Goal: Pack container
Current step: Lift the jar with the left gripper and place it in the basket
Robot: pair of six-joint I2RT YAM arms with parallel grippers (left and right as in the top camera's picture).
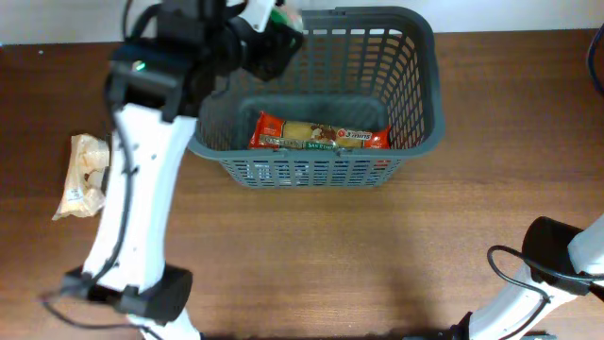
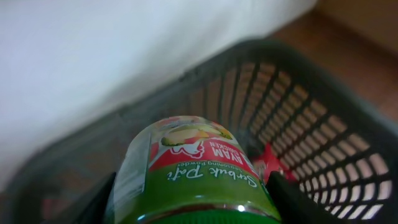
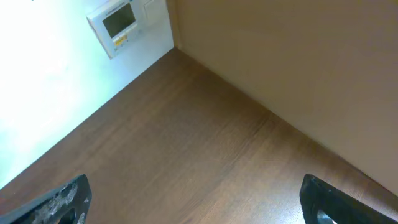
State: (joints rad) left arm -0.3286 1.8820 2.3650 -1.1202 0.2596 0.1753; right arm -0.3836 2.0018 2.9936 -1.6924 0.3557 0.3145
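Left arm (image 1: 132,189) is stretching from 7 o'clock toward 12, left gripper (image 1: 272,25) clamping a green seasoning jar (image 2: 193,168); right arm (image 1: 557,266) is sitting at 4 o'clock, right gripper (image 3: 198,202) gaping.

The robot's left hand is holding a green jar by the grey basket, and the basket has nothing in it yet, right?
Not quite. The basket already has a red packet lying on its floor, as the overhead view shows. The left gripper does hold the green jar by it.

Brown wood table (image 1: 377,255): grey container (image 1: 283,174) at back, pale snack bag (image 1: 83,175) left.
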